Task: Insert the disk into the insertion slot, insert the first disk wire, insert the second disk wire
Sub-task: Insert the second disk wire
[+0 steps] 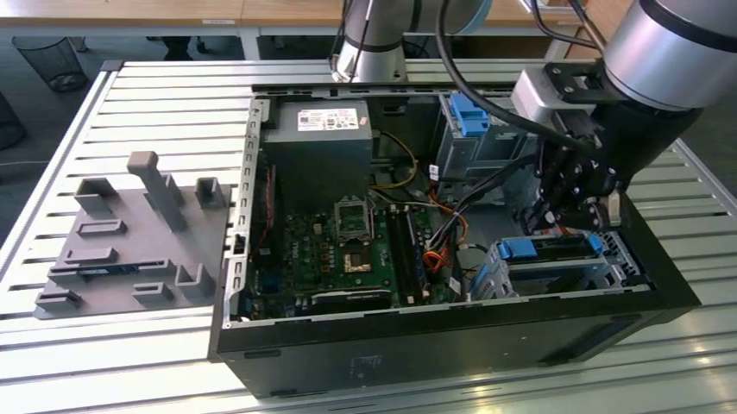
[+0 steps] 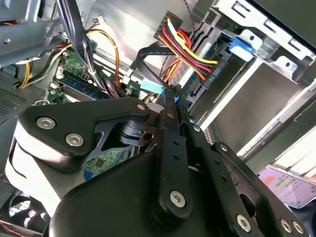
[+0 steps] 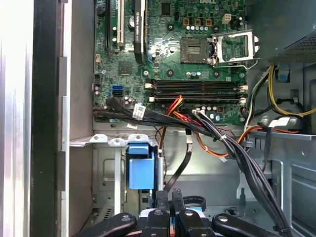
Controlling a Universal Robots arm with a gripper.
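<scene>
Worktop (image 1: 127, 362): slatted pale metal, bearing an open computer case (image 1: 461, 345) and grey fixture block (image 1: 127, 250). Wastebasket (image 1: 52, 60) on floor behind. Disk (image 1: 553, 250) seated in insertion slot (image 1: 558, 274). Tool (image 2: 170, 96) above it, fingers pressed together on a black wire (image 2: 148, 69).

The board (image 3: 187, 54) is green with black slots. The wires (image 2: 190, 52) are red, yellow, orange and black. The disk (image 1: 553, 250) has a bright blue carrier; the slot (image 1: 564, 274) is grey, perforated. The gripper (image 2: 170, 96) is black with silver screws. The rack (image 1: 127, 246) at 9 o'clock is plain grey. The table (image 1: 103, 354) is ribbed silver.
</scene>
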